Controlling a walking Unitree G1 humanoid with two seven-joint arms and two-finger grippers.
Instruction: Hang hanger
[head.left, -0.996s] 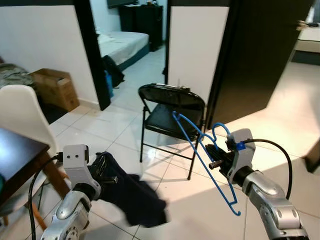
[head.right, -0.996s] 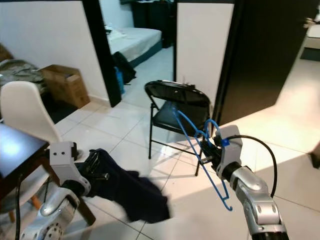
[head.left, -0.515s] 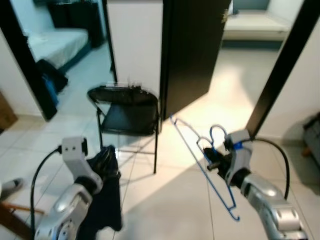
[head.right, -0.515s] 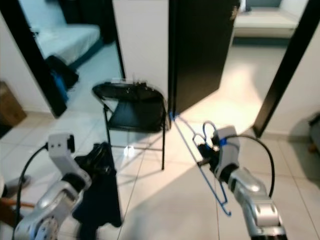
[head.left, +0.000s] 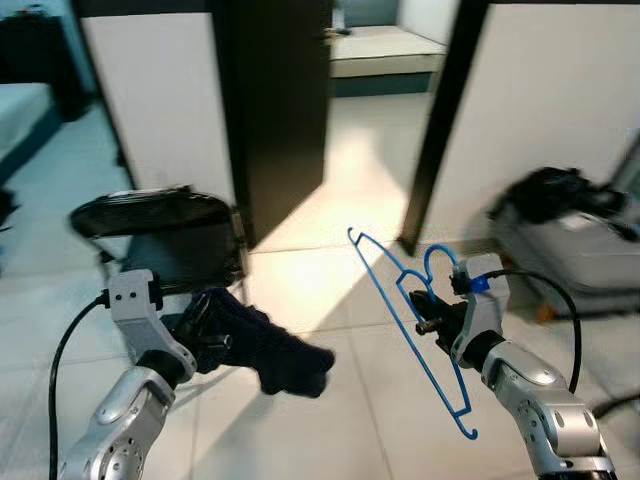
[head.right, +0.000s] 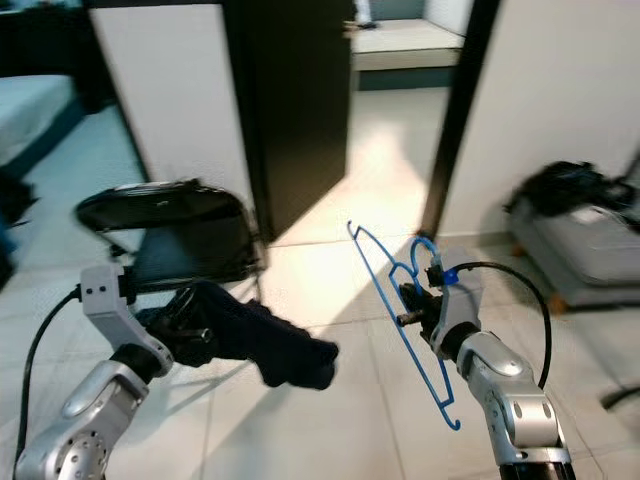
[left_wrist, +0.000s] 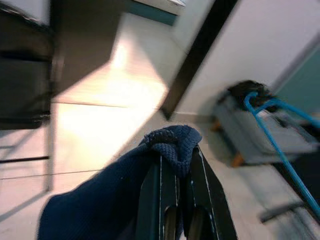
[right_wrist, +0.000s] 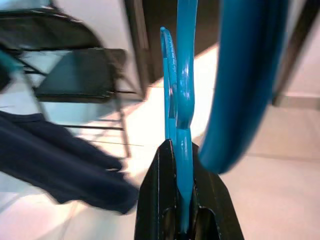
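- While both arms reach forward over the pale tiled floor (head.left: 330, 420), the right claw (head.left: 428, 318) is clenched on a blue wire hanger (head.left: 405, 325), gripping it near the base of its hook.
- Hanger: held in the air, tilted; its hook curls just above the right claw, one shoulder runs up and away toward the robot's left, the other drops below the claw toward the floor.
- Right wrist view: the two black fingers (right_wrist: 160, 200) press together on the blue wire, a detail too small to read in the head views; a thick blurred blue curve of the same hanger passes close to the lens.
- Left claw (head.left: 205, 330): grasping a dark navy garment (head.left: 270, 350), which bunches around the fingers and trails out toward the right claw, ending short of the hanger.
- Left wrist view: the knit texture of the garment folded over the fingertips (left_wrist: 170, 170), with the blue hanger wire at the frame's edge.
- Beyond the left claw: a black folding chair (head.left: 160, 235) on the floor.
- Further beyond, between the claws: a dark door (head.left: 275, 100) and a doorway with sunlit floor.
- Beyond the right claw: a grey seat with dark items on top (head.left: 570, 235), against the white wall; blurred.
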